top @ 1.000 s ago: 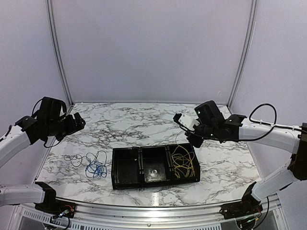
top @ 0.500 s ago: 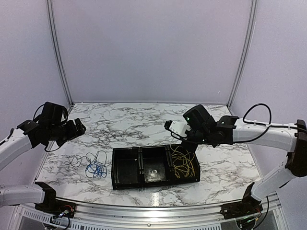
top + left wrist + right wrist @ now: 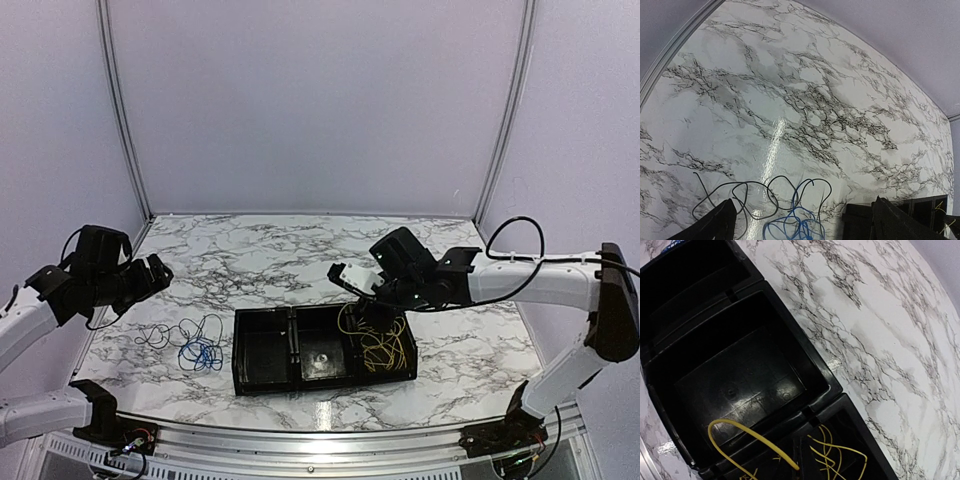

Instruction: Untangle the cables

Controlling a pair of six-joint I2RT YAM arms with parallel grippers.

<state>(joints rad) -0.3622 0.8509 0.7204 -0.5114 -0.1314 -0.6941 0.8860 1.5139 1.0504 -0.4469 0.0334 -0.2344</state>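
A yellow cable (image 3: 385, 345) lies coiled in the right compartment of the black tray (image 3: 240, 352). One strand of it (image 3: 735, 427) arches over the divider into the middle compartment and ends at my right gripper (image 3: 368, 312), which is shut on it just above the tray (image 3: 820, 375); only the dark tips of that gripper (image 3: 807, 472) show in its wrist view. A blue cable (image 3: 200, 352) and a dark grey cable (image 3: 160, 332) lie tangled together on the marble, left of the tray. My left gripper (image 3: 153, 272) hangs open above and behind them. Its wrist view shows the blue (image 3: 777, 229) and dark (image 3: 740, 192) loops beneath the open left gripper (image 3: 802, 222).
The tray has three compartments, and its corner (image 3: 920, 207) shows at the lower right of the left wrist view. Metal frame posts and lilac walls close in the marble table at the back and sides.
My right gripper has moved left and down to the tray, carrying the yellow strand over the divider. My left arm has drifted slightly down and to the left.
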